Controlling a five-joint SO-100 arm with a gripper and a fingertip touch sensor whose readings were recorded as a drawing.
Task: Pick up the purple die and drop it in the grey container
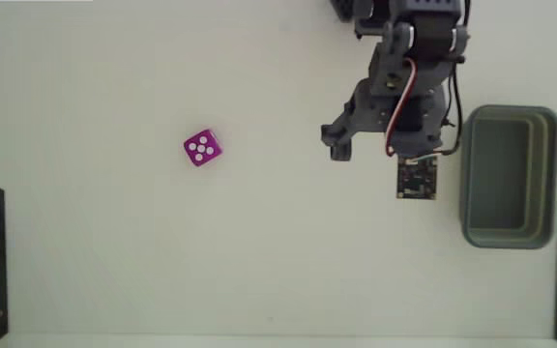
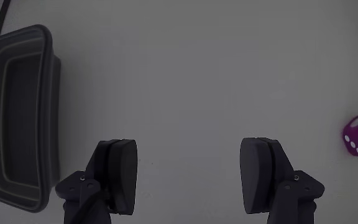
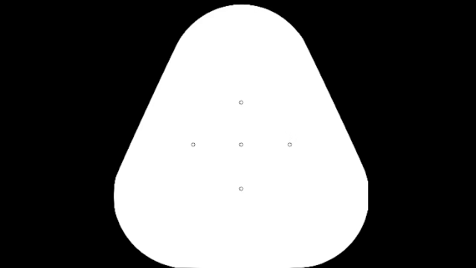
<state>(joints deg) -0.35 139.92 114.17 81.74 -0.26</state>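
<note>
Purple die [image 1: 202, 148] sits alone on the white table [image 1: 114, 261], far from the grey container [image 1: 508, 177], and the gripper [image 2: 188, 174] jaws are wide apart.

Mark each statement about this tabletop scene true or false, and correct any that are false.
1. The purple die lies on the table, apart from the end effector. True.
2. The end effector is shut on the die. False: in the wrist view its fingers stand wide apart with only bare table between them.
3. The grey container holds the die. False: the container is empty, and the die sits on the table far to its left in the fixed view.
4. In the fixed view the arm is between the die and the container. True.
5. The die's top face shows five white pips. True.
</note>
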